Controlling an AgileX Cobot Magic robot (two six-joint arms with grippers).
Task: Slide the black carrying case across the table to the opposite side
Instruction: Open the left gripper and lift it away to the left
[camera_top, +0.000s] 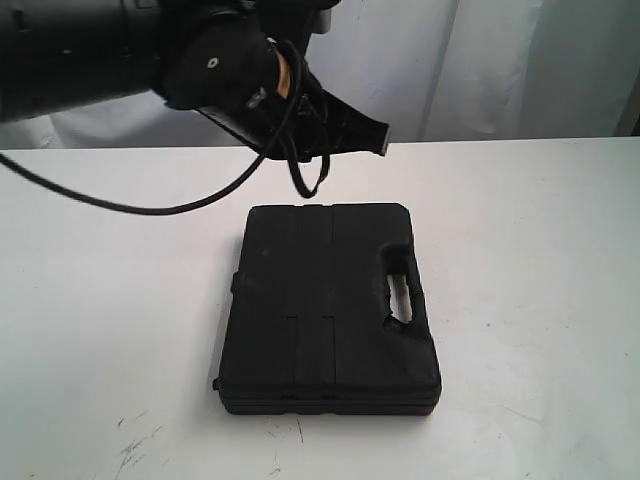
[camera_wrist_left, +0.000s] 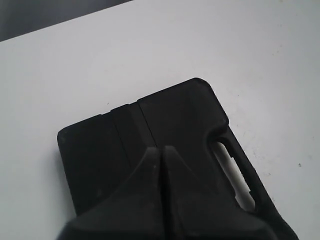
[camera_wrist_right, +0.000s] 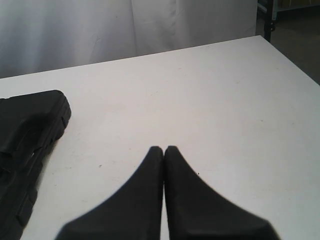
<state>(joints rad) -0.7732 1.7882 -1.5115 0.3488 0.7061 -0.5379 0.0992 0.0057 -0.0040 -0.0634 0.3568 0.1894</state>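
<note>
Left tool (camera_wrist_left: 161, 149) had its jaws together, empty, poised over the black carrying case (camera_top: 330, 310). I noted the right tool (camera_wrist_right: 164, 148) likewise closed, clear of it. Case lay flat mid-worktop (camera_top: 540, 250); I judged the slide entirely outstanding.

carrying case (camera_top: 330, 305): plain matte black all over | counter (camera_top: 540, 250): white, faint dark scratches and small specks | left tool (camera_wrist_left: 161, 150): black | right tool (camera_wrist_right: 164, 149): black | cable (camera_top: 150, 208): black | curtain (camera_top: 500, 60): white, pale grey shading in its folds
</note>
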